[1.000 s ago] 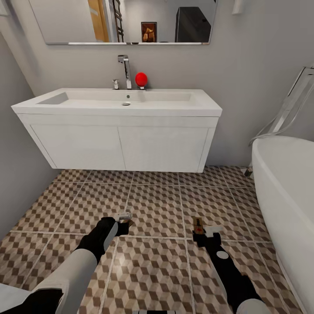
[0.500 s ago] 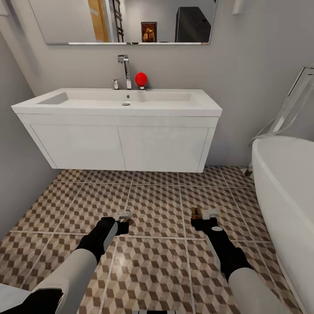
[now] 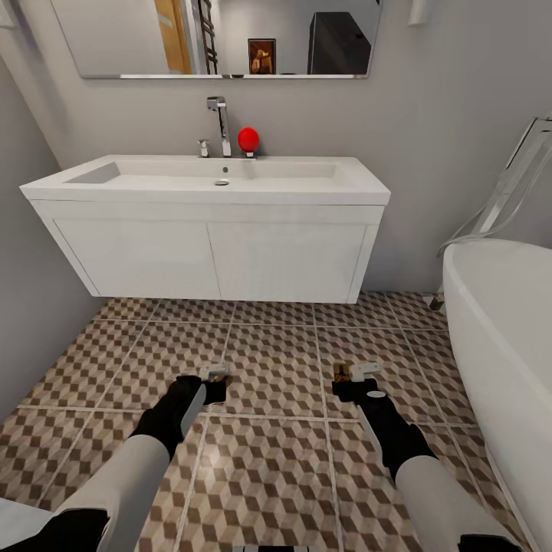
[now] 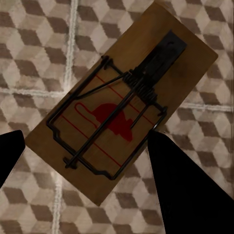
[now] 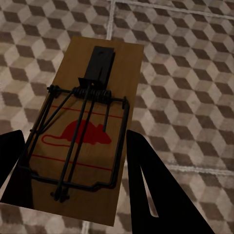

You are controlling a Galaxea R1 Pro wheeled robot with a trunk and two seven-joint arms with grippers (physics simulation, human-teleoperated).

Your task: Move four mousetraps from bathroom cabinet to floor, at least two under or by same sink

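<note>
While each gripper holds a mousetrap low over the bathroom floor (image 3: pixel 276 368) in front of the sink (image 3: pixel 207 180), I judge the best move is to lower both flat before letting go, so neither tips. My left gripper (image 3: pixel 217 377) pinches one mousetrap (image 4: pixel 122 117) by its long edges, and my right gripper (image 3: pixel 354 376) clamps the other mousetrap (image 5: pixel 87 126) likewise. Both are thin brown wooden plates with black wire springs and a red mouse print, over matte cube-patterned tile.
</note>
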